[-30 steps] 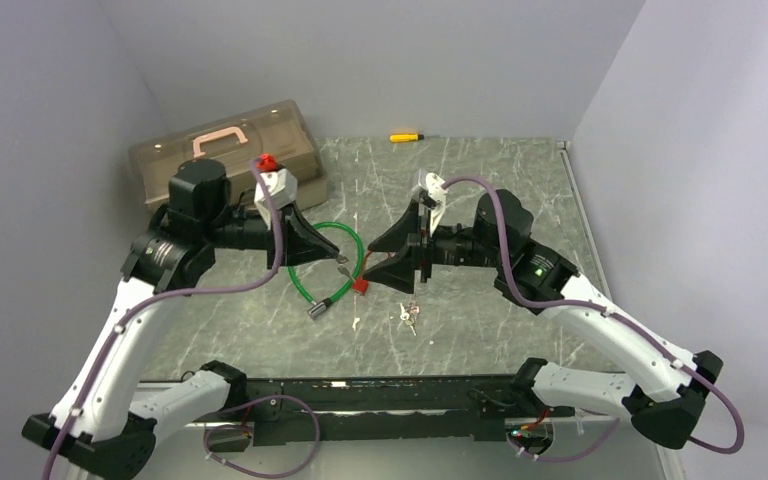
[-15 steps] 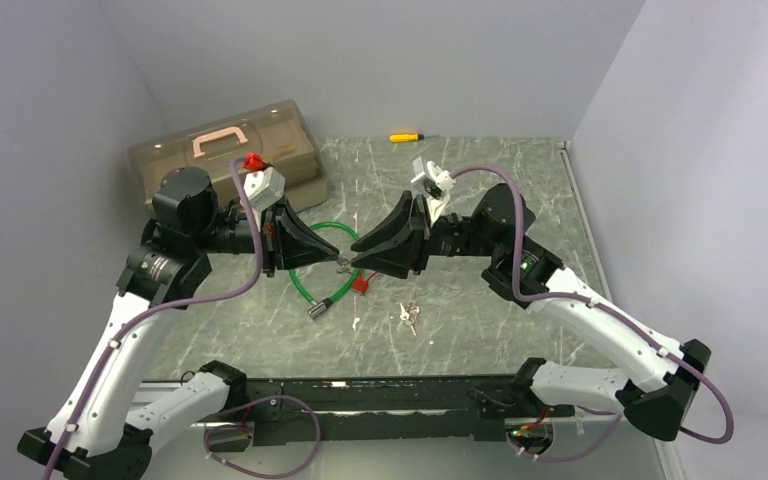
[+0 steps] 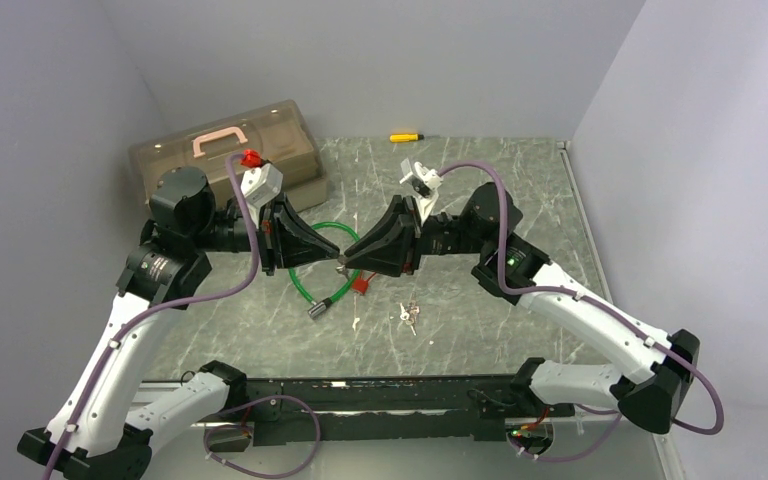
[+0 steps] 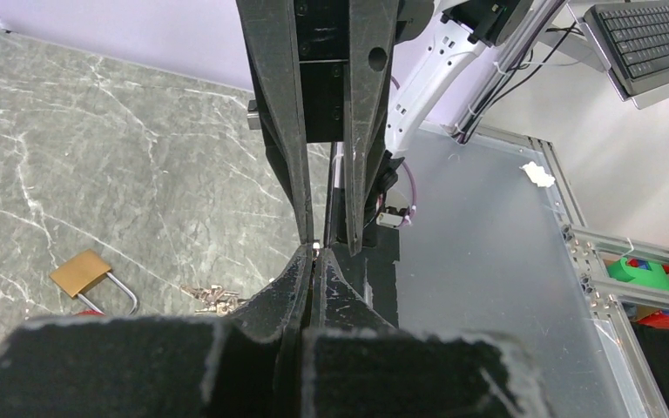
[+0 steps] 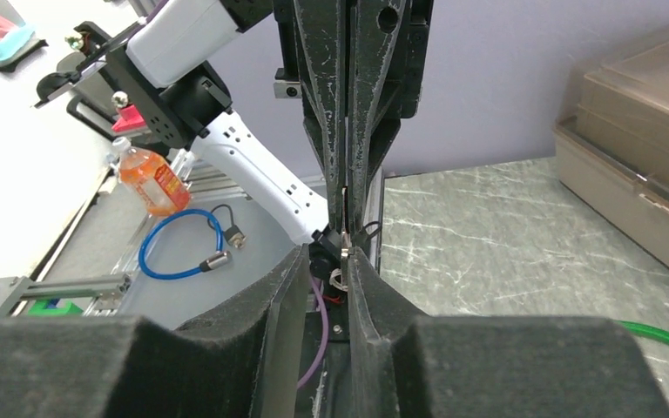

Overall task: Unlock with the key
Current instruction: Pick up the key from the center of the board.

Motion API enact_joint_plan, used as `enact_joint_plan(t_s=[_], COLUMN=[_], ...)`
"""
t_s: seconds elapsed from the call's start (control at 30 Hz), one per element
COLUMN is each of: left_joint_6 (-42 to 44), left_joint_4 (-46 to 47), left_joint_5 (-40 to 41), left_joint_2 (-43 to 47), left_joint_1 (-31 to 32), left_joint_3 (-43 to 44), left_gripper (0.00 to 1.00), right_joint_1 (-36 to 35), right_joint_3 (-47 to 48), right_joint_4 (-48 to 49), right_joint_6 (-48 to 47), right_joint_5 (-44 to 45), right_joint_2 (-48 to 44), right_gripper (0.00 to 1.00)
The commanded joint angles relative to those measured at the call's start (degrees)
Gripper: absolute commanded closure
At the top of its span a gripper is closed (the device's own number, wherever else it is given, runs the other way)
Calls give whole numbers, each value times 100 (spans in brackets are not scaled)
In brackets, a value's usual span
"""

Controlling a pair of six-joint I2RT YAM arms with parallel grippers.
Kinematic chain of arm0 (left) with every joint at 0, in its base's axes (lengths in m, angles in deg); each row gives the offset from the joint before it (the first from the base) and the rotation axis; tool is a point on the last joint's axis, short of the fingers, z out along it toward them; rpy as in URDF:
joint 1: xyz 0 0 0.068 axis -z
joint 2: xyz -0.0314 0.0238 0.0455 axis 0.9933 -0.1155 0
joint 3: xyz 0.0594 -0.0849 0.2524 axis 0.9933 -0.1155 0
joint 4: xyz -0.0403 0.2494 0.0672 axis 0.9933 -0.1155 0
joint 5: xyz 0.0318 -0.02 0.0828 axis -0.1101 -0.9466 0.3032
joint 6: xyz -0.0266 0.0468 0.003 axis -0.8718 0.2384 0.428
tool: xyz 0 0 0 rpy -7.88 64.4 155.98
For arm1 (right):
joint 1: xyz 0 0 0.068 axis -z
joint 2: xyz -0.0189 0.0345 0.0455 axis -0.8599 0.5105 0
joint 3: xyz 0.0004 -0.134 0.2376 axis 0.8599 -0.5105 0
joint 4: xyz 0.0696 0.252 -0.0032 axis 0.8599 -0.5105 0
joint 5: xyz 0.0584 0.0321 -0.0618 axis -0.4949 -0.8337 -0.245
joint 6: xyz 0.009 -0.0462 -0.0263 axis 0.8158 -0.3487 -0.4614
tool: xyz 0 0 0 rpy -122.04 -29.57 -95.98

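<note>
My left gripper [image 3: 337, 262] is shut on a small silver key [image 5: 345, 237] and holds it in the air above the table. The key's end sticks out past the fingertips [image 4: 317, 252]. My right gripper [image 3: 349, 264] meets it tip to tip, jaws narrow but still apart [image 5: 327, 254]. The key stands between them, against the right-hand finger. Below lies the padlock [image 4: 80, 271], brass in the left wrist view and hidden from above. It rests on the table beside the green cable [image 3: 312, 290].
A bunch of loose keys [image 3: 408, 316] lies on the marble top near the padlock. A brown toolbox [image 3: 230, 150] with a pink handle stands at the back left. A yellow screwdriver [image 3: 406, 137] lies at the far edge.
My right gripper has swung left to meet the left gripper's tips, and its jaws have narrowed around the key's end. The left arm shifted slightly, still shut.
</note>
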Motion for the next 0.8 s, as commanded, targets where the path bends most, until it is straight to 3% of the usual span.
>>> enact_joint_plan(t_s=[0.0, 0.1, 0.3, 0.5, 0.53, 0.63, 0.67, 0.77], left_joint_6=[-148, -195, -290, -208, -122, 404, 619, 1409], left_joint_4=[256, 328, 450, 366, 234, -606, -924, -1997], left_joint_5=[-130, -121, -147, -48, 92, 765, 1067, 2025], left_joint_2=[10, 1, -23, -26, -30, -90, -170, -571], left_joint_1=[20, 22, 22, 22, 22, 22, 22, 14], left_joint_3=[70, 69, 58, -20, -2, 203, 334, 671], left_gripper=[100, 100, 100, 100, 88, 7, 1, 0], right_joint_1=[16, 19, 17, 57, 103, 434, 552, 900], right_joint_3=[79, 109, 91, -21, -40, -154, -226, -443], right_joint_4=[521, 562, 564, 494, 426, 150, 22, -451], right_joint_6=[143, 173, 153, 82, 78, 79, 78, 16], right_joint_5=[-256, -317, -259, -67, -73, -97, -106, -39], right_joint_2=[116, 192, 231, 64, 33, -105, -168, -379], right_gripper=[75, 80, 99, 100, 100, 100, 100, 100])
